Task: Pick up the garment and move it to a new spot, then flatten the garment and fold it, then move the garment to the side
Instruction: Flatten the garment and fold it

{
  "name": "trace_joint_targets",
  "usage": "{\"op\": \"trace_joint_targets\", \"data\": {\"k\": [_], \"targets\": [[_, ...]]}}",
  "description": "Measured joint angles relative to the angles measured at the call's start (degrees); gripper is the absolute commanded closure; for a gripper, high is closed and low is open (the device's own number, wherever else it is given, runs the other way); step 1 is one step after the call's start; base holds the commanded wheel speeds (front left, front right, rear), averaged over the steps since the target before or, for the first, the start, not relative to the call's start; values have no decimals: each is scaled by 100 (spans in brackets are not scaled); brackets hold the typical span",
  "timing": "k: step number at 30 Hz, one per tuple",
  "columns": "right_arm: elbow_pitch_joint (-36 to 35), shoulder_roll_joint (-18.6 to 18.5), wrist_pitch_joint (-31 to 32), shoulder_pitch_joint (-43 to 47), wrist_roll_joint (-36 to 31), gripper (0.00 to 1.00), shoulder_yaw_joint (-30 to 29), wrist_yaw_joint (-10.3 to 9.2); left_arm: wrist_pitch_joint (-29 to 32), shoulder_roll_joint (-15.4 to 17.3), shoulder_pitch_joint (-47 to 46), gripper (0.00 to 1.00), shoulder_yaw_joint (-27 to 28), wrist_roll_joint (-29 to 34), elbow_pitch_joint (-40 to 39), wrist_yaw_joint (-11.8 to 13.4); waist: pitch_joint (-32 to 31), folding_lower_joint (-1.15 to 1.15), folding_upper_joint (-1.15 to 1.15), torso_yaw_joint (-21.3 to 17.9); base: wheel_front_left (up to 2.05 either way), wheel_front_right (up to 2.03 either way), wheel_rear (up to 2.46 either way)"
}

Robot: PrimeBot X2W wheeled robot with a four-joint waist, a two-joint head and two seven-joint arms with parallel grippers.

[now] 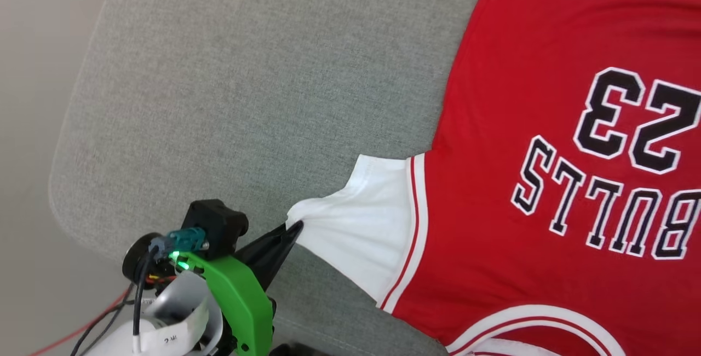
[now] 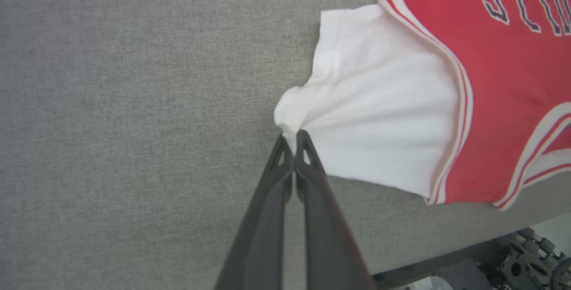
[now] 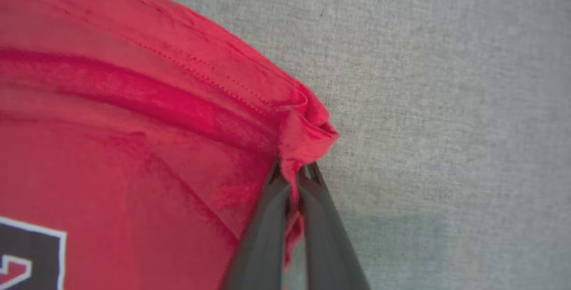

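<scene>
Head view: one garment (image 1: 547,126), red, lettering up, spread flat on the grey cushion (image 1: 246,98), filling the frame from 12 to 4 o'clock. One white sleeve (image 1: 361,224) in sight, its tip pointing to 9 o'clock.

Left gripper (image 1: 294,229): jaws clamped on the sleeve tip.

Right gripper (image 3: 295,175): jaws clamped on a bunched, stitched red corner.

Two grippers, two holds.

Cloth looks light and limp and puckers at each pinch; likely to sag between the holds. Hems and corners seem the surest places to hold. A thin fold may slip.
</scene>
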Motion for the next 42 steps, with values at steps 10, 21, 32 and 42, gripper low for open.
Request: {"op": "trace_joint_targets", "data": {"k": [10, 21, 32, 42], "targets": [[-392, 401, -96, 1685, 557, 100, -181, 0, -227, -47, 475, 100, 52, -25, 243, 324, -906, 0, 0, -453, 0, 0, 0], [-1418, 943, -182, 3330, 1156, 100, -286, 0, -720, -298, 1001, 100, 256, -318, 592, 631, -1713, 0, 0, -1186, 0, 0, 0], [-2068, 1317, -176, 4740, 1337, 100, -352, 0, -1022, -491, 1146, 100, 324, -361, 927, 761, -2312, -1, 0, -1626, 0, 0, 0], [-2163, 1358, -216, 4790, 1463, 0, -187, 0, -1047, -598, 1124, 100, 274, -377, 1001, 678, -2339, -1, 0, -1551, 0, 0, 0]]}}
